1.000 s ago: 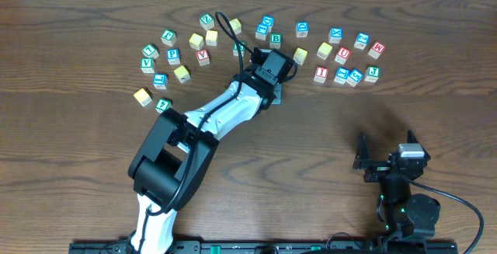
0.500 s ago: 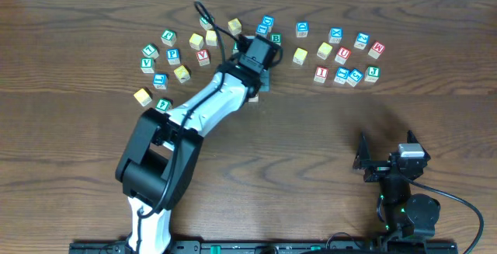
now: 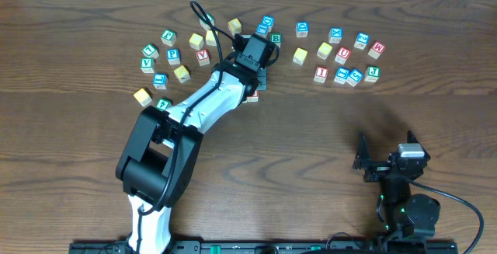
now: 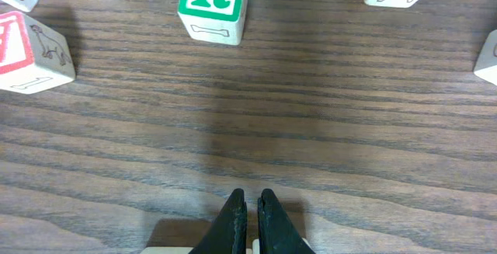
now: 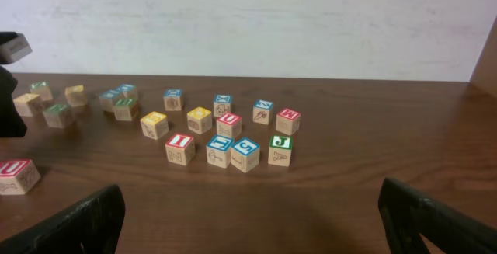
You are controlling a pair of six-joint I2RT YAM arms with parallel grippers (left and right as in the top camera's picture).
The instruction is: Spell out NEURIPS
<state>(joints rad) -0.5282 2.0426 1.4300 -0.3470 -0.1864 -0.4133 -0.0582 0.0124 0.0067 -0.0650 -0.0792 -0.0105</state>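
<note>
Green R wooden letter cube (image 4: 213,5) obs. flat on dark wood-grain tabletop (image 4: 349,130), straight ahead of left fingers (image 4: 236,219), clear gap between. Left fingers found pressed together, nothing gripped. Right fingers (image 5: 78,223) found spread fully, nothing held. Red I wooden cube (image 5: 180,147) logged in right-side cluster, untouched; red U wooden cube by left gripper.

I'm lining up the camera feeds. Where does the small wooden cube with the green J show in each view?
Overhead: the small wooden cube with the green J sits upper right, at the right end of a short row of cubes.
Left wrist: not in it.
Right wrist: the cube is just right of centre, ending the same row.
Shared landmark: the wooden cube with the red I at that row's left end.
</note>
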